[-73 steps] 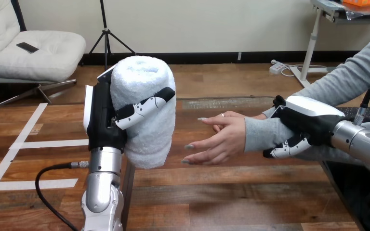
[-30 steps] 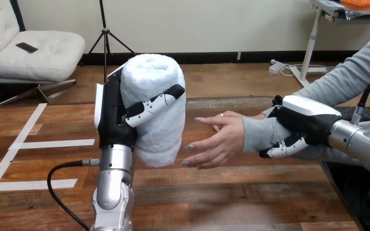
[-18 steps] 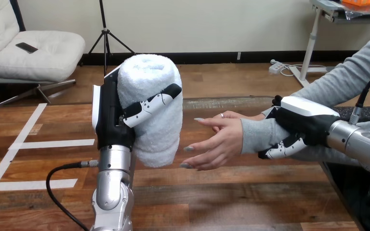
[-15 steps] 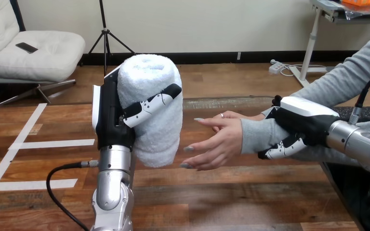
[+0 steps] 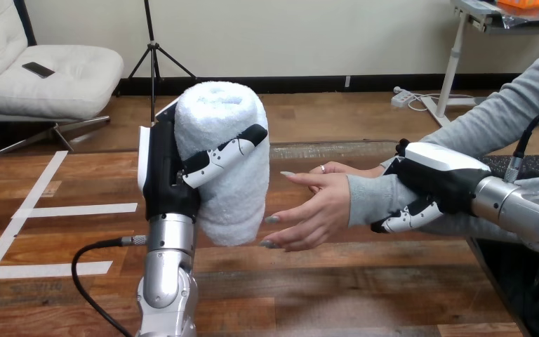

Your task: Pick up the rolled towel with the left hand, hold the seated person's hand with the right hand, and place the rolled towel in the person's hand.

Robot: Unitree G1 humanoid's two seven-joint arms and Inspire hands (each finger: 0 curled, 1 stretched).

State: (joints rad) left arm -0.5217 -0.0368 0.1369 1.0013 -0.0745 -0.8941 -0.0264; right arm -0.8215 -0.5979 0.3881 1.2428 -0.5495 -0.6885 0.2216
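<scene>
Clamped upright in the left robot hand (image 5: 165, 175), thumb curled across its front: rolled towel (image 5: 224, 161), a fluffy white cylinder raised off the wooden bench (image 5: 323, 281). Just right of its lower edge, the person's hand (image 5: 316, 207), fingers spread. Curled round the grey-sleeved wrist (image 5: 365, 196): right robot hand (image 5: 435, 186). Bare planks below, open to the near edge.

1x towel (image 5: 228, 168), 1x person's hand (image 5: 316, 207)

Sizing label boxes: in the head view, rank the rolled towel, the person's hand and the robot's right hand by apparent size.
1. rolled towel, clearly largest.
2-3. person's hand and right hand look about alike; not ranked.
</scene>
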